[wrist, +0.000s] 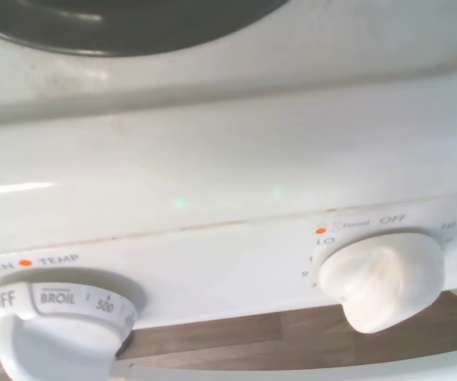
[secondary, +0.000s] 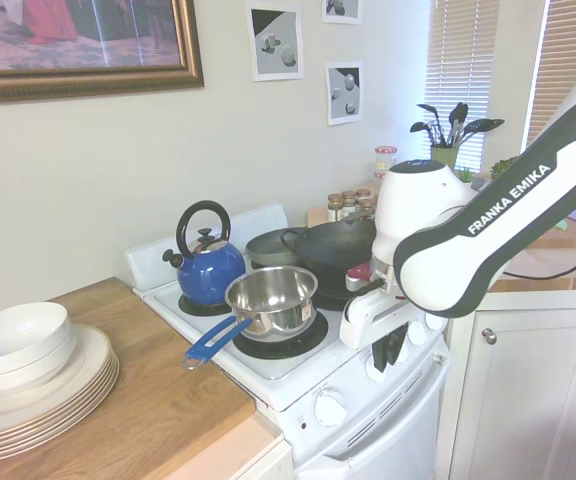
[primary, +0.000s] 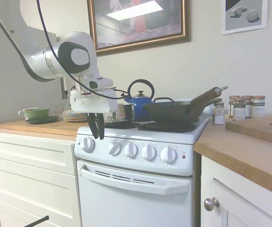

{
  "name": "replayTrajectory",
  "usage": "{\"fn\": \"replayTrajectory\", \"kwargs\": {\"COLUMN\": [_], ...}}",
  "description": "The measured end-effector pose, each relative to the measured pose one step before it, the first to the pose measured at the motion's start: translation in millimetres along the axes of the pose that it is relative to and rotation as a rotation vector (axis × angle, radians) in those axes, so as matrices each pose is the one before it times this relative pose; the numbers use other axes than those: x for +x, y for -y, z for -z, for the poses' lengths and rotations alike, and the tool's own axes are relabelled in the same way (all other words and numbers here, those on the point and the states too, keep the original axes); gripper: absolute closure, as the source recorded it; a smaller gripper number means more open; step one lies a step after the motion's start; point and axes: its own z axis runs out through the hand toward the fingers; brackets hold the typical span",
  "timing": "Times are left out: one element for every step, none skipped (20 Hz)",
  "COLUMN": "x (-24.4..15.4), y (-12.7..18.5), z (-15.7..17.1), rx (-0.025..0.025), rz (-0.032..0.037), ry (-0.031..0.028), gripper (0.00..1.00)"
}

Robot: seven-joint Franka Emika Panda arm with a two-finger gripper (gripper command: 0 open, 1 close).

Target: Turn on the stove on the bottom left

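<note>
First exterior: low, facing the stove (primary: 140, 156) front, arm entering from the left.
Second exterior: higher, from the other side, looking along the counter (secondary: 148, 410).
Wrist: close on two knobs.
Shared: stove, kettle (primary: 140, 100).
</note>
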Motion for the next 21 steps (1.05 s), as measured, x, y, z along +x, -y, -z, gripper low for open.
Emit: {"fn": "replayTrajectory", "kwargs": {"x": [1.15,1.07,0.80,0.83,0.63,0.72,0.83,0.59,0.67,0.68,0.62,0.71,0.53,0.53,0.45,0.19,0.11,0.08,0.04,0.08,0.22], "y": [-0.25,-0.23,-0.18,-0.32,-0.19,-0.23,-0.48,-0.42,-0.52,-0.57,-0.48,-0.58,-0.45,-0.44,-0.36,-0.17,-0.14,-0.13,-0.06,-0.04,-0.09], "z": [0.99,0.76,0.52,0.30,0.21,0.25,0.21,0.17,0.11,0.08,0.05,-0.02,-0.01,0.02,0.05,0.08,0.14,0.28,0.39,0.55,0.61], "rx": [0.00076,0.00080,0.00071,0.00021,0.00000,-0.00012,-0.00081,-0.00138,-0.00141,-0.00163,-0.00099,-0.00062,-0.00031,-0.00018,-0.00005,-0.00006,-0.00026,-0.00025,0.00006,0.00044,0.00073], "rz": [-0.00217,-0.00207,-0.00193,-0.00133,-0.00046,-0.00018,0.00037,0.00040,-0.00029,-0.00048,-0.00041,-0.00047,-0.00006,0.00046,0.00125,0.00109,0.00186,0.00231,0.00139,0.00048,-0.00033], "ry": [-0.00022,0.00041,0.00075,-0.00002,0.00005,0.00016,0.00050,0.00091,0.00073,0.00079,0.00035,0.00010,0.00000,-0.00014,-0.00016,-0.00004,0.00010,0.00006,-0.00014,-0.00042,-0.00072], "gripper": [0.00,0.00,0.00,0.00,0.00,0.00,0.00,0.00,0.00,0.00,0.00,0.00,0.00,0.00,0.00,0.00,0.00,0.00,0.00,0.00,0.00]}}
